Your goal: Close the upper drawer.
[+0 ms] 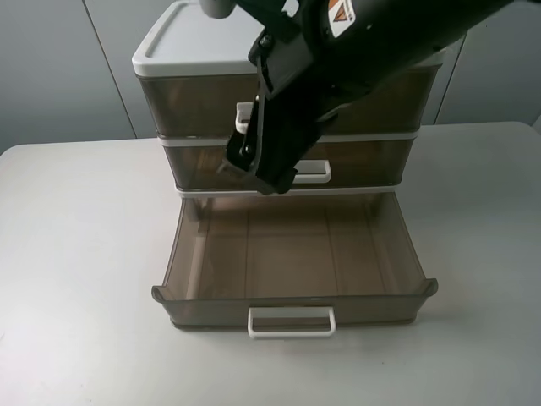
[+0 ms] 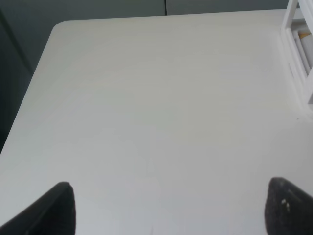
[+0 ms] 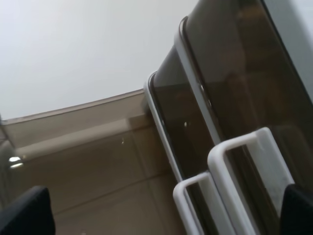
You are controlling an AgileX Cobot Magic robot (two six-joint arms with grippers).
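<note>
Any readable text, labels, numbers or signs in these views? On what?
Sticker on the right arm: an orange warning symbol; any print on it is too small to read.
Drawer cabinet and table: no text, brand or number visible in any view.

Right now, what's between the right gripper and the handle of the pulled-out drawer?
Only the pulled-out drawer's own empty inside and its front wall. The exterior high view shows it: nothing loose lies between the right gripper and the handle.
</note>
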